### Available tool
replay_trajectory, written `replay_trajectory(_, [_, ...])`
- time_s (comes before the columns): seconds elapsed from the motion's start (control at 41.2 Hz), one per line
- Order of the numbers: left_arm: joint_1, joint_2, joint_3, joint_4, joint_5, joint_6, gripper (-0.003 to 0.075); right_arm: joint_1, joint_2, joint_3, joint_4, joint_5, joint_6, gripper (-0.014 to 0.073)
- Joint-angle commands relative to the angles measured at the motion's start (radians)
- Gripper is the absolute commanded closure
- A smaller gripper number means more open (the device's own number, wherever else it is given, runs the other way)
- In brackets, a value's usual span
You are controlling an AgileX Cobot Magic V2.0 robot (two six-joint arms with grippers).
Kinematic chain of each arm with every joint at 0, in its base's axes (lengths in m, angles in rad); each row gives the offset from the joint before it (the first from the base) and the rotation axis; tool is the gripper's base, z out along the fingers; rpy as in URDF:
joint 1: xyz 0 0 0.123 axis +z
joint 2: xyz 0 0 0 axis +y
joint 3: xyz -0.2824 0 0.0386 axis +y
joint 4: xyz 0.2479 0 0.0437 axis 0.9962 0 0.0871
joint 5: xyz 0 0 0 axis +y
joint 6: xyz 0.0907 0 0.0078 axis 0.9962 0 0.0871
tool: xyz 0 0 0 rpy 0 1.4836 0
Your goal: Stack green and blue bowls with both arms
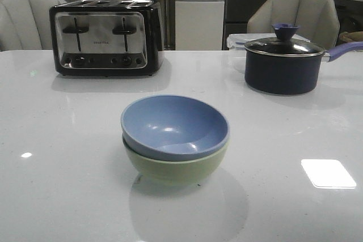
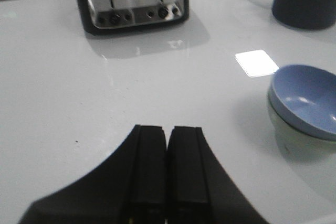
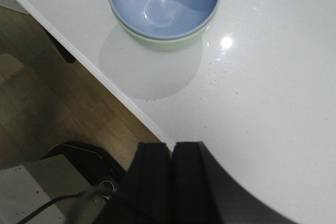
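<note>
A white counter [image 1: 57, 157] fills the room's foreground. One black and chrome four-slot toaster [image 1: 106, 38] stands at its far left edge. One dark navy pot [image 1: 283, 65], lid on and long handle pointing right, sits at the far right, touching a clear lidded box [image 1: 237, 43] behind it. Two bowls sit near the counter's near edge, around the middle: the blue bowl [image 1: 174, 127] nests tilted inside the green bowl [image 1: 173, 167], and the blue one holds nothing. Bare counter surrounds the stack on every side. The left gripper [image 2: 167, 135] and right gripper [image 3: 171, 150] each have fingers pressed together, holding nothing, well apart from the bowls.
</note>
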Motion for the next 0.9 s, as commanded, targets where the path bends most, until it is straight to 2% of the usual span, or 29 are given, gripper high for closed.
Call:
replay_trajectory(0.0, [0.042, -0.050, 0.032, -0.006, -0.164, -0.002, 0.0627, 0.002, -0.004, -0.027, 0.017, -0.049, -0.009, 0.0566])
replay_trajectory(0.17, [0.091, -0.126, 0.154, 0.007, -0.309, -0.014, 0.0627, 0.002, -0.004, -0.027, 0.017, -0.049, -0.009, 0.0566])
replay_trajectory(0.412, [0.171, -0.230, 0.268, 0.009, -0.407, -0.035, 0.0627, 0.002, -0.004, -0.027, 0.017, -0.049, -0.009, 0.0566])
replay_trajectory(0.655, [0.180, -0.253, 0.369, 0.013, -0.544, -0.061, 0.0627, 0.002, -0.004, -0.027, 0.017, -0.046, -0.009, 0.0566])
replay_trajectory(0.873, [0.180, -0.253, 0.369, 0.029, -0.579, -0.061, 0.0627, 0.002, -0.004, -0.027, 0.017, -0.046, -0.009, 0.0566])
